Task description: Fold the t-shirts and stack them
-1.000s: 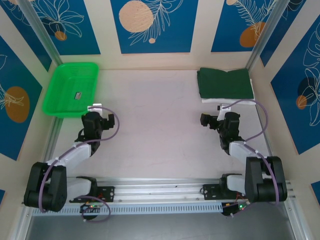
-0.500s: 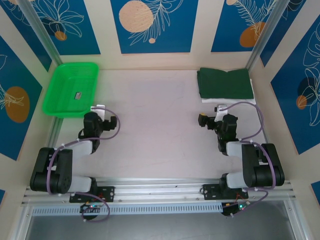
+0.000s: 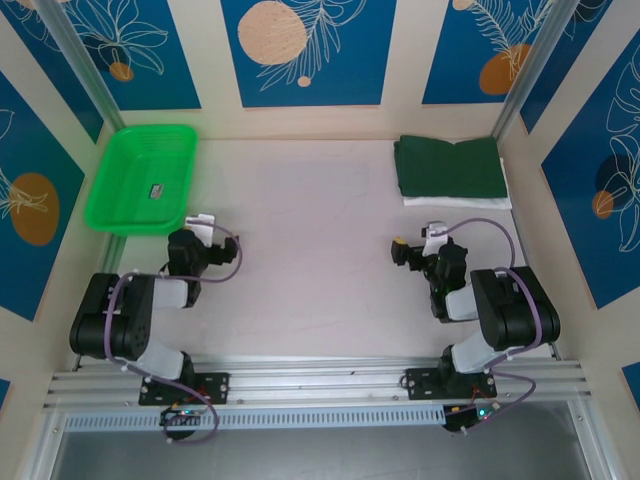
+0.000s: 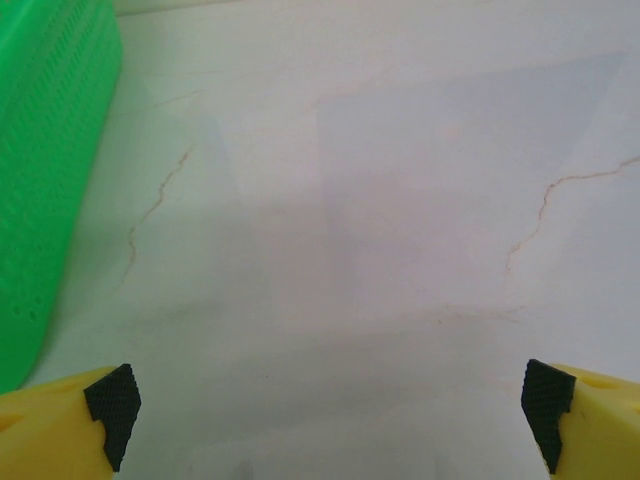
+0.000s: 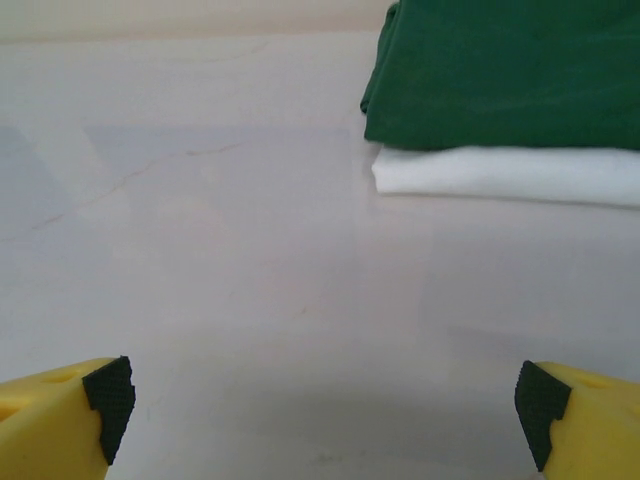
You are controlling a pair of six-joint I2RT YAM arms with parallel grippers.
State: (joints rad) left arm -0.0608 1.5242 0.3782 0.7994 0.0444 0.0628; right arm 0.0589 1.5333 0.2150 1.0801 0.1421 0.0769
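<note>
The dark green t-shirt (image 3: 448, 165) lies folded at the back right of the table, stacked on the folded white t-shirt (image 3: 462, 202), whose edge shows beneath it. In the right wrist view the green t-shirt (image 5: 510, 80) rests on the white t-shirt (image 5: 510, 172) ahead and to the right. My right gripper (image 3: 408, 251) (image 5: 325, 410) is open and empty, low over bare table in front of the stack. My left gripper (image 3: 202, 238) (image 4: 330, 420) is open and empty too, just in front of the basket.
A bright green mesh basket (image 3: 115, 200) (image 4: 45, 160) stands at the back left with a small dark item inside. Patterned walls close the table on three sides. An aluminium rail (image 3: 320, 375) with both arm bases runs along the near edge.
Both arms have folded back toward their bases, and the grippers have sunk slightly lower. The shirt stack and the basket have not moved.
</note>
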